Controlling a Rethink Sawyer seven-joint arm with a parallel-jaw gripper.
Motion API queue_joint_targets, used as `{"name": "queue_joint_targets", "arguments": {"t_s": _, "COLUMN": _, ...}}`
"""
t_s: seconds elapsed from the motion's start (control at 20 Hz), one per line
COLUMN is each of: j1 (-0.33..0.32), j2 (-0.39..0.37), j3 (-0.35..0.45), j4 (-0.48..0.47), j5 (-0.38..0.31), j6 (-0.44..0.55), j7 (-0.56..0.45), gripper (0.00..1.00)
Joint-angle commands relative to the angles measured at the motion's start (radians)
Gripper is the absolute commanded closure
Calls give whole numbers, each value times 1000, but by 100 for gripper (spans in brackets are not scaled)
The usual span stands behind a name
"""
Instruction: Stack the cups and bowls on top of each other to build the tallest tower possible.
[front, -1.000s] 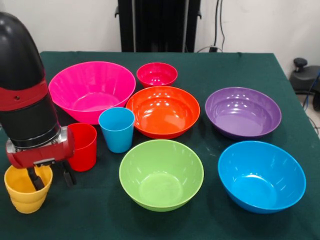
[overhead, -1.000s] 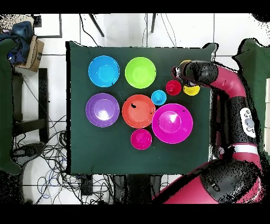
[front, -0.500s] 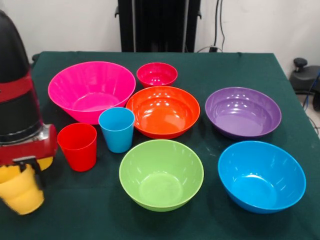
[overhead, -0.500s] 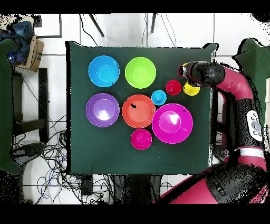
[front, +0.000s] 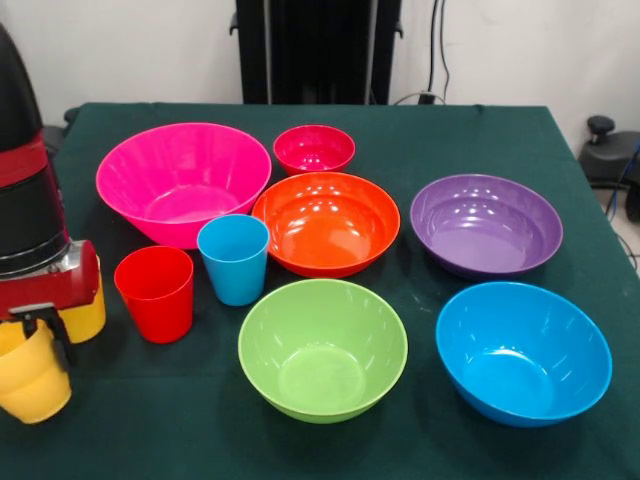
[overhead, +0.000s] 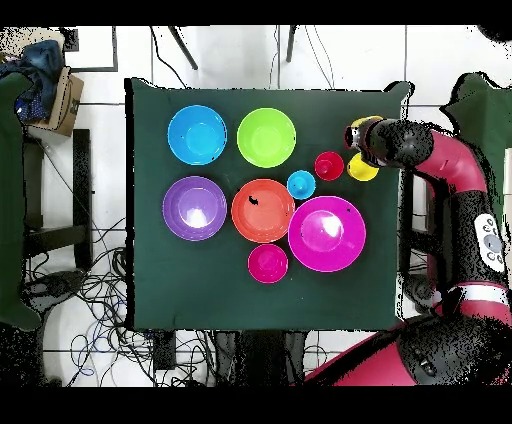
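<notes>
My gripper (front: 45, 338) is at the table's left edge, shut on the rim of a yellow cup (front: 30, 378) that hangs tilted above the cloth. A second yellow cup (front: 88, 312) stands just behind it, partly hidden by the gripper body. In the overhead view the gripper (overhead: 366, 140) holds the lifted cup (overhead: 358, 128) beside the standing yellow cup (overhead: 362, 170). The red cup (front: 155, 292) and light blue cup (front: 233, 258) stand upright to the right. Hot pink (front: 183, 180), small pink-red (front: 313, 148), orange (front: 325, 222), purple (front: 485, 222), lime green (front: 322, 345) and blue (front: 522, 350) bowls sit apart, unstacked.
The dark green table (front: 440, 130) ends just left of the gripper. The robot's black column (front: 318, 50) stands behind the far edge. A box (overhead: 62, 100) and cables lie on the floor beside the table.
The gripper has shifted toward the table's edge and lifted one yellow cup off the table. The other yellow cup stays on the table and the red cup is now uncovered.
</notes>
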Motion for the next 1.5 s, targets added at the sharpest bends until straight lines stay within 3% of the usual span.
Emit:
{"name": "queue_joint_targets", "arguments": {"t_s": 0.05, "j1": 12, "j2": -19, "j3": -39, "j4": 116, "j5": -54, "j6": 62, "j7": -232, "gripper": 100}}
{"name": "queue_joint_targets", "arguments": {"t_s": 0.4, "j1": -23, "j2": -105, "j3": -18, "j4": 198, "j5": -18, "j6": 110, "j7": -237, "gripper": 100}}
{"name": "queue_joint_targets", "arguments": {"t_s": 1.5, "j1": -34, "j2": -184, "j3": 7, "j4": 221, "j5": 8, "j6": 184, "j7": -225, "gripper": 100}}
